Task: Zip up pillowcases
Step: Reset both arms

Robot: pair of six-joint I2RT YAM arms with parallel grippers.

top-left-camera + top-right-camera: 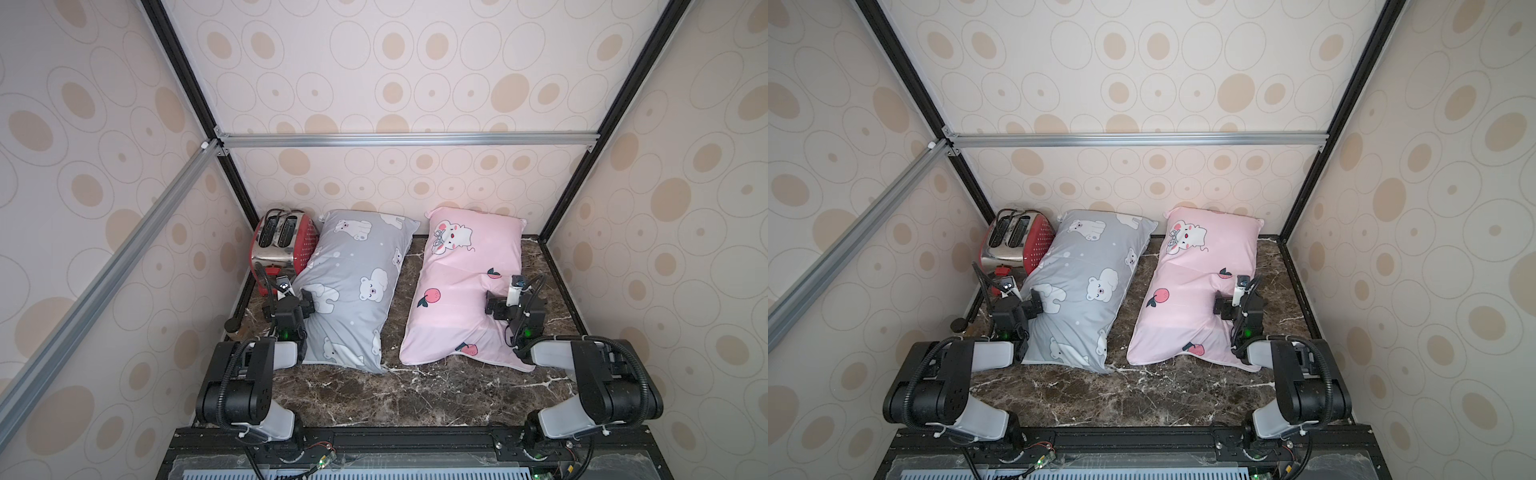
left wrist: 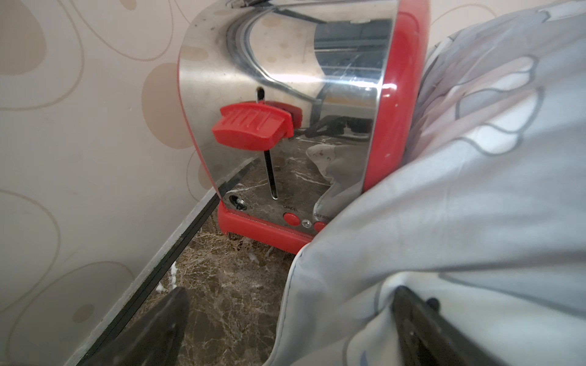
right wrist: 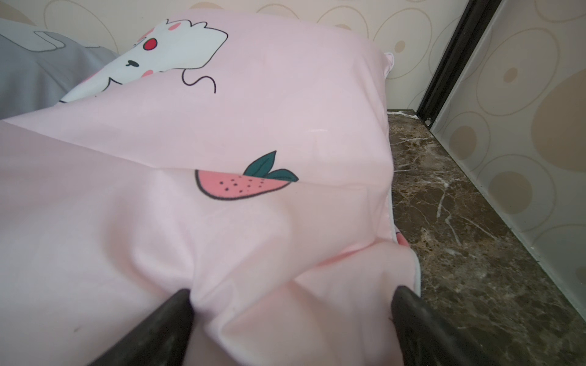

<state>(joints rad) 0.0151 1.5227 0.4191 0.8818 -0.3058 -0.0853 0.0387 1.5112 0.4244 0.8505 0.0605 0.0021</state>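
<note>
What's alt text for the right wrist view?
A pink pillowcase, printed with a white cartoon animal and a pink fruit, fills most of the frame, its fabric bunched between the right gripper's black fingers, which stand wide apart. Dark marble tabletop shows alongside it, and a grey pillowcase beyond.

Top views: high above near edge, tilted down and forward, whole surface (image 1: pixel 415 395) in both, almost same coverage. Left wrist: low, close, facing toaster (image 2: pixel 222 79); grey pillowcase (image 2: pixel 475 206) fills right of frame. Right wrist: low, close over pink pillowcase (image 3: pixel 285 111); grey pillowcase again at upper left.
</note>
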